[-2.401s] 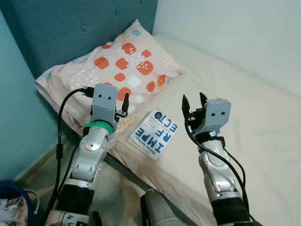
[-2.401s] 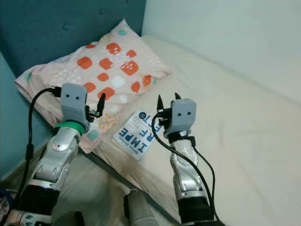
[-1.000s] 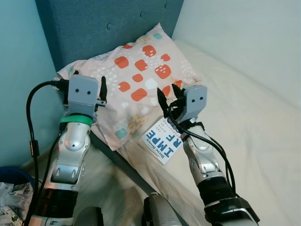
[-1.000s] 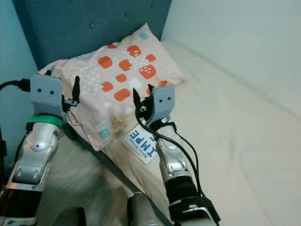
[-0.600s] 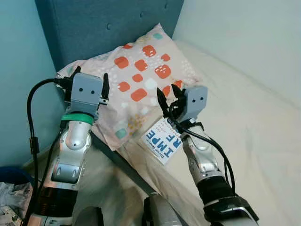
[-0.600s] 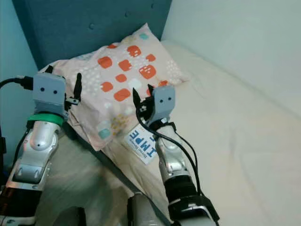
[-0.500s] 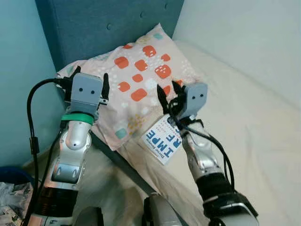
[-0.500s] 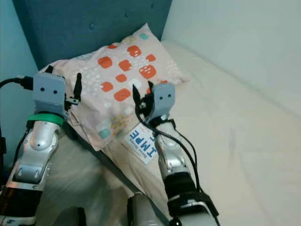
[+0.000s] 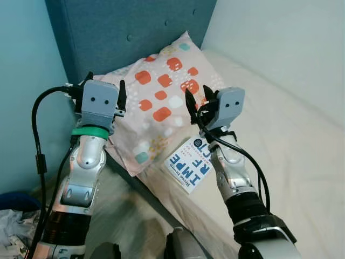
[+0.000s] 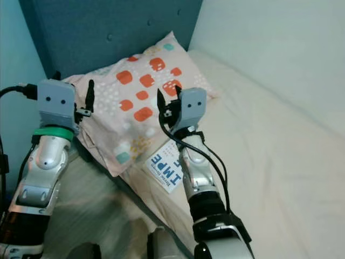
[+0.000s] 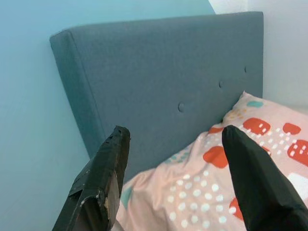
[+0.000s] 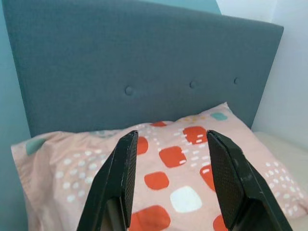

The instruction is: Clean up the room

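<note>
Book: a white-and-blue book (image 9: 190,163) lies flat on the bed (image 9: 291,162), close to the bed's near side edge and just past the lower corner of the pillow; whether it touches the pillow cannot be told.
Pillow: a pink pillow (image 9: 161,102) with orange and white squares rests at the head of the bed, against the blue headboard (image 9: 129,32), with one corner hanging over the side edge of the bed.
Right claw: the right claw (image 9: 197,104) is raised above the pillow's inner edge, beyond the book, fingers spread and holding nothing; it points toward the headboard.
Left claw: the left claw (image 9: 104,89) is raised near the pillow's outer corner by the side edge of the bed, fingers spread and empty.
Step in hand: judged as the approach to the bed items; nothing is grasped yet.
Next move: probably either claw must tip downward, the right one drawing back toward the book or settling on the pillow; a flat book would call for a finger slid under its edge at the mattress side.
Surroundings: crumpled items (image 9: 13,232) lie in a blue bin beside the bed, at the lower left of the head view.
</note>
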`<state>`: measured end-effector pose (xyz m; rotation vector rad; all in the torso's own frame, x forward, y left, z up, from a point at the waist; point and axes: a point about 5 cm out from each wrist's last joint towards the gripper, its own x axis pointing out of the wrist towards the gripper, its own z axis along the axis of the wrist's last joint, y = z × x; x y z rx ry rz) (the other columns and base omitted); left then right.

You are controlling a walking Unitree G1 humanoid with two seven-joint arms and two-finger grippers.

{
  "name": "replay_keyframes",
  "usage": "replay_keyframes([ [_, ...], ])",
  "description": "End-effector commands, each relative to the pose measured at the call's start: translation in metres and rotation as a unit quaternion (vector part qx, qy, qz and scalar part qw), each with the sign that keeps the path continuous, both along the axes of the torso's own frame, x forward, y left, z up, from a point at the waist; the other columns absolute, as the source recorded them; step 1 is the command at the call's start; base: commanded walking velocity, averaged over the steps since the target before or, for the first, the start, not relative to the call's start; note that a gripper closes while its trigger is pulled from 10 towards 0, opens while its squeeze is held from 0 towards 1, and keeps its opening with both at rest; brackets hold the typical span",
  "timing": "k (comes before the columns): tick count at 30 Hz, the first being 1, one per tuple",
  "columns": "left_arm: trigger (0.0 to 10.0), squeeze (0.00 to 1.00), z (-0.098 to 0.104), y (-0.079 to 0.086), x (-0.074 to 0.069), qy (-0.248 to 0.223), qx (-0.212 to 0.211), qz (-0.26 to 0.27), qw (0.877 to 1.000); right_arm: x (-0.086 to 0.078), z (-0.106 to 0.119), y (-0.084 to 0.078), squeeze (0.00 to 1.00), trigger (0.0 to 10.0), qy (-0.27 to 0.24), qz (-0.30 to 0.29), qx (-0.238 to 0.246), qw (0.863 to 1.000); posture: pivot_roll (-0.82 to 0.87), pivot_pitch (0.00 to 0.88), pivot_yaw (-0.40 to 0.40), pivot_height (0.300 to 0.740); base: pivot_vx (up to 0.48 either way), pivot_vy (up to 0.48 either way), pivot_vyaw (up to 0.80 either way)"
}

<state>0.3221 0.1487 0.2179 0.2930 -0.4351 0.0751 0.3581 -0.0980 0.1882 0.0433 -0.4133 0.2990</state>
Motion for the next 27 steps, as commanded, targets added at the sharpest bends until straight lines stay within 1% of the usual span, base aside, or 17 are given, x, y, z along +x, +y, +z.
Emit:
replay_keyframes([
  [1,10.0,0.00,-0.0033,-0.0047,0.0013,0.006,-0.002,-0.010,1.000,0.0002,-0.0041,-0.0064,0.00,10.0,0.003,-0.012,-0.003,1.000,0.06,0.027,-0.071,0.719,0.000,0.000,0.00],
  [7,10.0,0.00,-0.0033,-0.0059,0.0023,0.007,-0.002,-0.013,1.000,0.0003,-0.0058,-0.0081,0.00,10.0,0.005,-0.016,-0.005,1.000,0.05,0.025,-0.067,0.739,0.000,0.000,0.00],
  [12,10.0,0.00,-0.0052,-0.0057,0.0038,0.016,-0.009,-0.014,1.000,0.0001,-0.0060,-0.0085,0.00,10.0,0.005,-0.020,-0.004,1.000,0.05,0.026,-0.063,0.740,0.000,0.000,0.00],
  [15,10.0,0.00,-0.0069,-0.0053,0.0051,0.021,-0.012,-0.014,1.000,-0.0010,-0.0058,-0.0075,0.00,10.0,-0.002,-0.025,-0.016,1.000,0.05,0.027,-0.061,0.740,0.000,0.000,0.00],
  [19,10.0,0.00,-0.0075,-0.0061,0.0065,0.023,-0.011,-0.016,1.000,-0.0027,-0.0053,-0.0089,0.00,10.0,-0.014,-0.036,-0.024,0.999,0.04,0.028,-0.058,0.740,0.000,0.000,0.80],
  [23,10.0,0.00,-0.0082,-0.0075,0.0073,0.025,-0.009,-0.019,0.999,-0.0031,-0.0062,-0.0110,0.00,10.0,-0.013,-0.039,-0.019,0.999,0.04,0.029,-0.055,0.740,0.000,0.000,0.80],
  [27,10.0,0.00,-0.0086,-0.0085,0.0081,0.026,-0.008,-0.021,0.999,-0.0030,-0.0069,-0.0131,0.00,10.0,-0.009,-0.040,-0.012,0.999,0.03,0.028,-0.053,0.740,0.000,0.000,0.00],
])
